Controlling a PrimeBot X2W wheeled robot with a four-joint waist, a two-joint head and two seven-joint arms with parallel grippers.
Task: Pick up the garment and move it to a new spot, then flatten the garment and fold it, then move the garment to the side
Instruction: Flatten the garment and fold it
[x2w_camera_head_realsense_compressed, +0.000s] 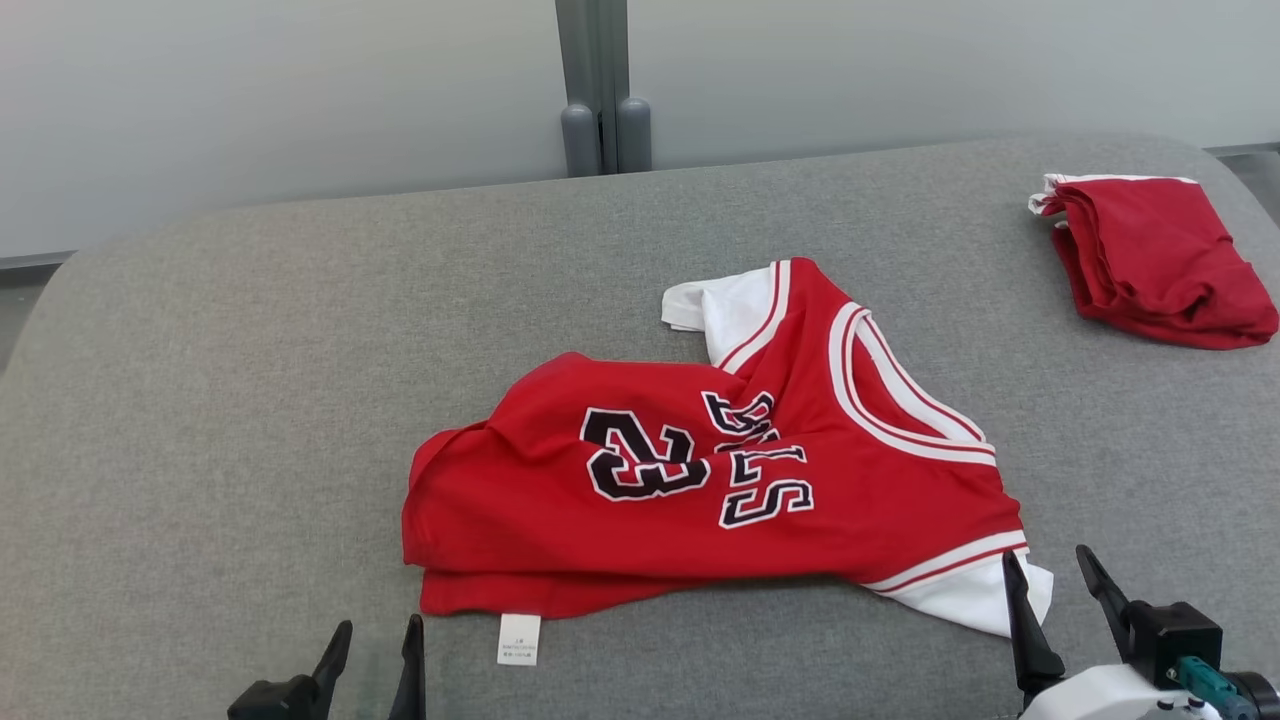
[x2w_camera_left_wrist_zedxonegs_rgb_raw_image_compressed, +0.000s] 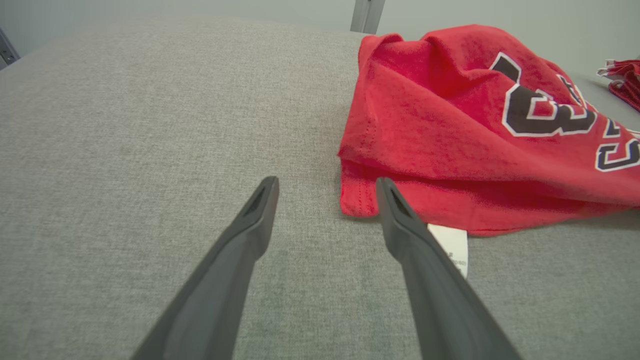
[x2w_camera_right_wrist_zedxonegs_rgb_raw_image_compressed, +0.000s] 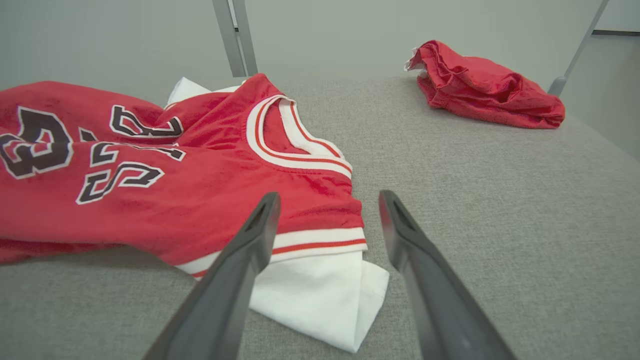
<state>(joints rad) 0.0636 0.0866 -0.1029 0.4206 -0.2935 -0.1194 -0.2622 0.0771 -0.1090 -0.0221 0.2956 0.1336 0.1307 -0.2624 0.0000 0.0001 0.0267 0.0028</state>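
Observation:
A red jersey garment (x2w_camera_head_realsense_compressed: 700, 470) with white sleeves and black "23" lettering lies crumpled in the middle of the grey padded surface (x2w_camera_head_realsense_compressed: 230, 400). My left gripper (x2w_camera_head_realsense_compressed: 375, 640) is open at the lower left, just short of the garment's hem corner (x2w_camera_left_wrist_zedxonegs_rgb_raw_image_compressed: 357, 200) and its white label (x2w_camera_left_wrist_zedxonegs_rgb_raw_image_compressed: 452, 247). Open as well, my right gripper (x2w_camera_head_realsense_compressed: 1050, 570) hovers at the lower right by the white sleeve (x2w_camera_right_wrist_zedxonegs_rgb_raw_image_compressed: 320, 295). In the right wrist view the sleeve edge lies between and below the right gripper (x2w_camera_right_wrist_zedxonegs_rgb_raw_image_compressed: 327, 205). Neither gripper holds anything.
A second red garment (x2w_camera_head_realsense_compressed: 1150, 260) lies bunched at the far right corner of the surface. A grey post (x2w_camera_head_realsense_compressed: 603, 90) stands against the pale wall behind. Bare grey surface stretches to the left of the jersey.

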